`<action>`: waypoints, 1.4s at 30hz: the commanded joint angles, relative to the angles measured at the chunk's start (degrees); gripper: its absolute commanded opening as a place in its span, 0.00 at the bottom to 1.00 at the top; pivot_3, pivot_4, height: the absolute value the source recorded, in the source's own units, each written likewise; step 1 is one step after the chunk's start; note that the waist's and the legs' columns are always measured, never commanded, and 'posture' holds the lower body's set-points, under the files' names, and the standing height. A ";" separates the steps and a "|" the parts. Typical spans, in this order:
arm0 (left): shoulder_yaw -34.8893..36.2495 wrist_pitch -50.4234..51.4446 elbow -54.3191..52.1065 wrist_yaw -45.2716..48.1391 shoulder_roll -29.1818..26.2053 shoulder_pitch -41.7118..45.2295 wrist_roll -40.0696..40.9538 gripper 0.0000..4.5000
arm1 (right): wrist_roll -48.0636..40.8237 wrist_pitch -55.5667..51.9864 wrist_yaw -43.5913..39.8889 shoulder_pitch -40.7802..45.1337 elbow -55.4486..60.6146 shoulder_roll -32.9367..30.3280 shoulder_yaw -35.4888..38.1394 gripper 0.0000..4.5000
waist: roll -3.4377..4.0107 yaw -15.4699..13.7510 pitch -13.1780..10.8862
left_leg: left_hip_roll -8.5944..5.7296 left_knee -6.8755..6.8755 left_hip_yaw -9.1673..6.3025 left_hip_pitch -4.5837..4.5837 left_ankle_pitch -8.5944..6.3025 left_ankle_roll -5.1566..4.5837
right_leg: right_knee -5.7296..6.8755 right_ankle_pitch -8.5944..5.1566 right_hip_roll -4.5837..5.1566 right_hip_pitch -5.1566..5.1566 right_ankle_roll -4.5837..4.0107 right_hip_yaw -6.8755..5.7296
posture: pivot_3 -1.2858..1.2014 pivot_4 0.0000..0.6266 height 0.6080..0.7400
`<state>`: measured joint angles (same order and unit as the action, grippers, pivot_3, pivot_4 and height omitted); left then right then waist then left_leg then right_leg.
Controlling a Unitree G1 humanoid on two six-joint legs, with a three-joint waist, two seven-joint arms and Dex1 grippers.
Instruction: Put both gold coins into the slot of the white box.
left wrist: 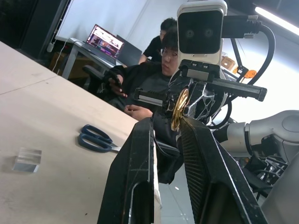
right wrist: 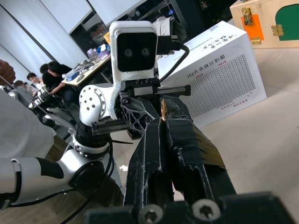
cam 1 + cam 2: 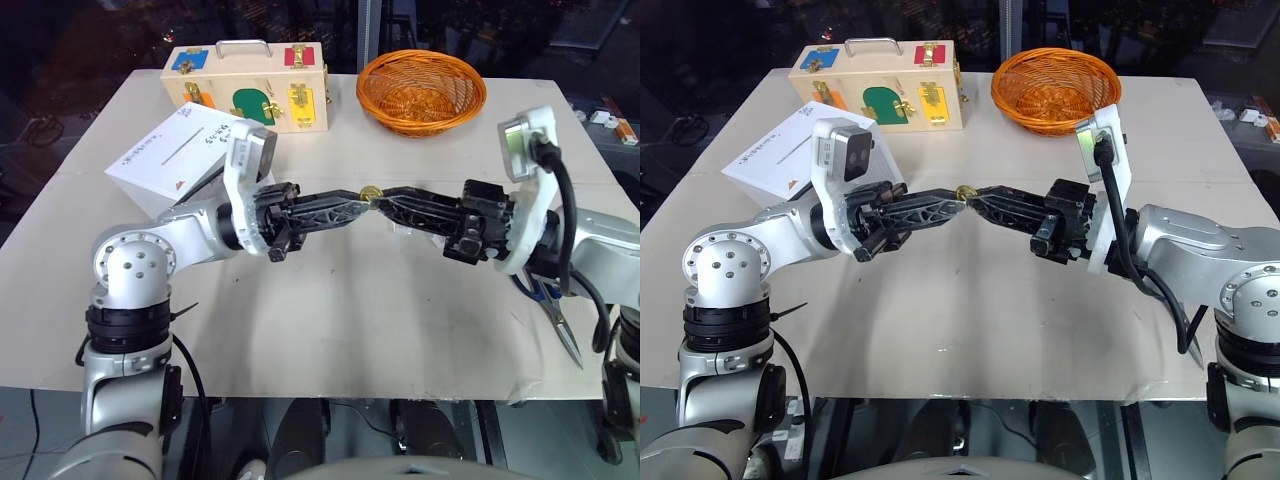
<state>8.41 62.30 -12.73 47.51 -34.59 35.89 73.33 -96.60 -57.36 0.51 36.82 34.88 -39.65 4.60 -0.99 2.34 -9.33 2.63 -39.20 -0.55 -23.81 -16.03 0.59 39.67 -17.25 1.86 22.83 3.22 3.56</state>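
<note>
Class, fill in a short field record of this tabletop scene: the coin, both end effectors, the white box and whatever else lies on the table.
coin: gold coin pinched between the two end effectors' tips, above the table
left end effector: fingers around the coin's edge
right end effector: shut on coin
white box: table's far left, slot facing up
other items: wooden latch box, orange basket, scissors

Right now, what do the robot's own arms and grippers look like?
Both arms are silver-grey with round, bolted joints. The left gripper and the right gripper each have two long black ribbed fingers. A white camera block sits at each wrist, and a black cable loops off the right one.
</note>
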 commanded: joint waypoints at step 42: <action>11.68 -15.72 4.92 -9.94 -19.87 -0.13 -24.17 0.00 | 32.29 15.58 -20.11 0.77 3.07 -4.53 -2.01 0.98 | -0.06 -0.37 -0.07 | 0.01 0.07 0.05 -0.01 0.00 0.00 | -0.09 -0.01 -0.01 0.04 0.00 0.02 | 0.52 0.24 0.90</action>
<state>18.55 47.57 -10.83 38.62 -52.10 32.57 51.65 -65.12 -44.84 -17.69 35.79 37.18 -46.22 1.66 -1.05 1.96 -9.39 2.63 -39.15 -0.49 -23.83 -16.03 0.58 39.57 -17.26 1.84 22.86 3.22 3.53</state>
